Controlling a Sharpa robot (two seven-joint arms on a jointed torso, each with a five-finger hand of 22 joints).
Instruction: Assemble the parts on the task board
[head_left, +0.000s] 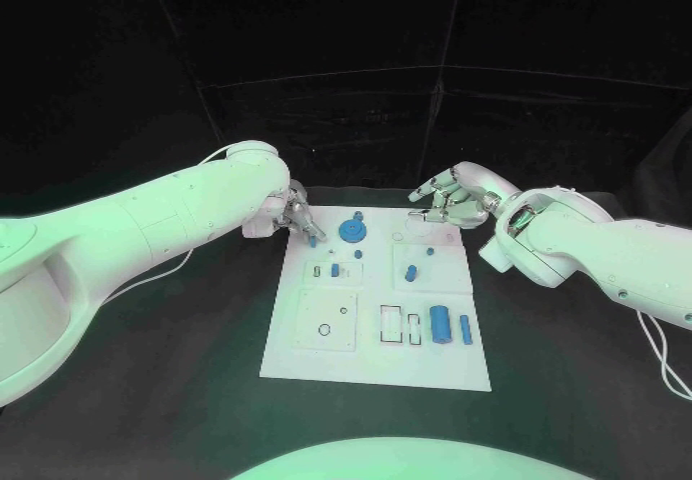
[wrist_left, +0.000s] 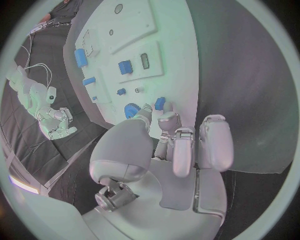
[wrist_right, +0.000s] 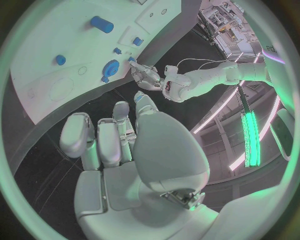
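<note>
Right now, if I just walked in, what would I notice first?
Probably the white task board in the middle of the black table, dotted with small blue parts. One is a round blue disc near its far edge. Right beside it, the left hand is poised over a small blue part at the board's far corner, while the right hand hovers off the opposite far corner, holding nothing.

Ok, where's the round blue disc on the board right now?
In the head view, the round blue disc sits near the task board's far edge, just right of the left hand.
</note>
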